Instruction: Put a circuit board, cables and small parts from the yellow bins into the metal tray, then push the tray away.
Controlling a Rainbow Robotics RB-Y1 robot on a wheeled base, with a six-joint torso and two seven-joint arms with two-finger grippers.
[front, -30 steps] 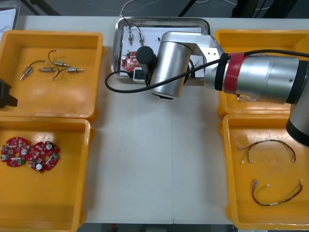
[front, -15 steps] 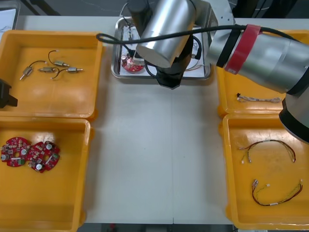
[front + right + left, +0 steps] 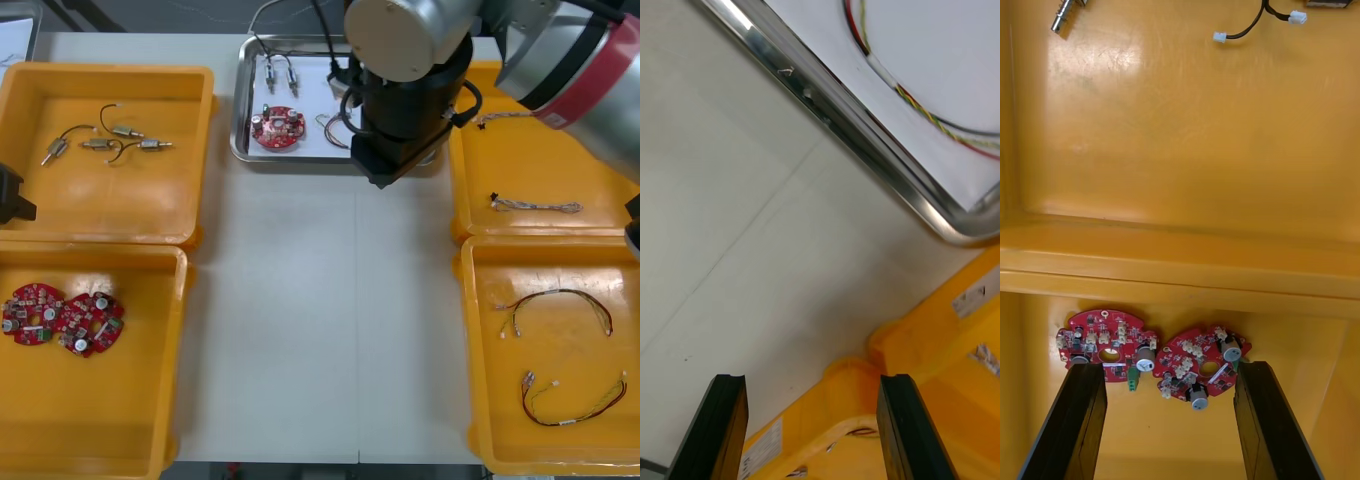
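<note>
— Where is the right claw (image 3: 811, 420) at this moment?

— It hangs over the tabletop (image 3: 300, 300), just on the near side of the metal tray (image 3: 290, 158), close to the tray's near right corner. Its two fingers (image 3: 724, 427) stand apart and there is nothing between them.

— And the tray?

— It sits at the far middle of the tabletop. Inside I see one circuit board (image 3: 278, 127), small metal parts (image 3: 280, 70) on the far side of it, and a red and yellow cable (image 3: 335, 130) to its right. What lies under the arm I cannot tell. To my judgement, only the push remains.

— What can go wrong?

— The claw is near the corner, not at the middle of the near rim. If it pushes there, I think the tray will turn instead of sliding straight, and its right side may rub the far right yellow bin (image 3: 540, 150), which is just beside it. Also the rim looks low, so fingers that come too high may ride over it and drag the cable.

— The other arm?

— The left claw (image 3: 1169, 427) waits at the left, fingers apart and holding nothing, over the near part of the far left bin.
</note>
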